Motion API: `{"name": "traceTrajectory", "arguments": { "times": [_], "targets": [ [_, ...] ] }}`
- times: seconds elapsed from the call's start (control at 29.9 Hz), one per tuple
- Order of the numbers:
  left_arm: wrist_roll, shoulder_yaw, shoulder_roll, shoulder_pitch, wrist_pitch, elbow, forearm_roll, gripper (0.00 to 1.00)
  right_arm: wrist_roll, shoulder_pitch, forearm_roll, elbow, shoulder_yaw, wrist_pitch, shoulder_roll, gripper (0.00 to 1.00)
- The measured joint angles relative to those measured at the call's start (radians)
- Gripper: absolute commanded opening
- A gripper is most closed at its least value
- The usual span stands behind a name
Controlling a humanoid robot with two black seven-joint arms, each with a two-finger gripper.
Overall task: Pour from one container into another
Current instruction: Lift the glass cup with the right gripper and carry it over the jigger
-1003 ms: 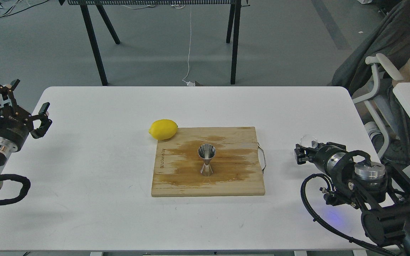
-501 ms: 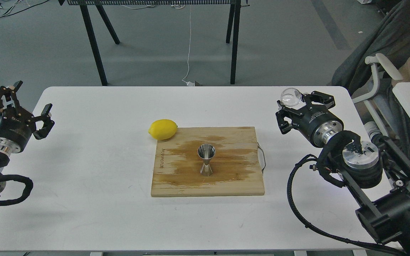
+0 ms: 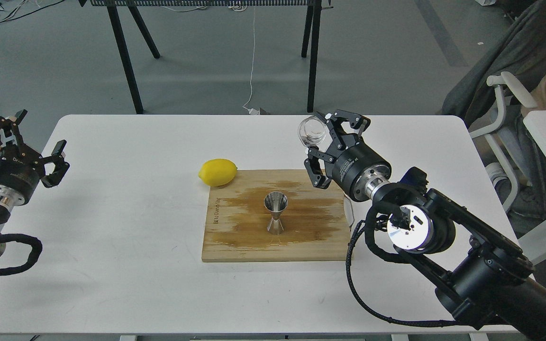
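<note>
The clear glass cup [image 3: 312,132] hangs in the air above the back right corner of the wooden cutting board [image 3: 235,244], tipped with its mouth facing me, and my right gripper [image 3: 319,143] is shut on it. The steel hourglass jigger [image 3: 275,213] stands upright in the middle of the board, on a wet stain, lower left of the cup. My left gripper [image 3: 27,138] is open over the table's left edge, holding nothing, far from both.
A yellow lemon [image 3: 217,171] rests on the white table [image 3: 112,237] against the board's back left corner. A metal handle [image 3: 347,212] sticks out of the board's right side, under my right arm. A white chair [image 3: 510,123] stands off the table's right edge.
My right arm has swung up and left from the table's right edge, carrying the glass cup to above the board's back right corner. The left gripper barely shifted.
</note>
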Motion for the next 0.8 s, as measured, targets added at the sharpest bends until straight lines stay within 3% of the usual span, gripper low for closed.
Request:
{"name": "traceTrajectory", "arguments": {
  "times": [0.8],
  "targets": [
    [0.000, 0.000, -0.001, 0.001, 0.000, 0.001, 0.000, 0.97, 0.000, 0.073, -0.255, -0.049, -0.244, 0.000, -0.002, 0.36]
  ]
}}
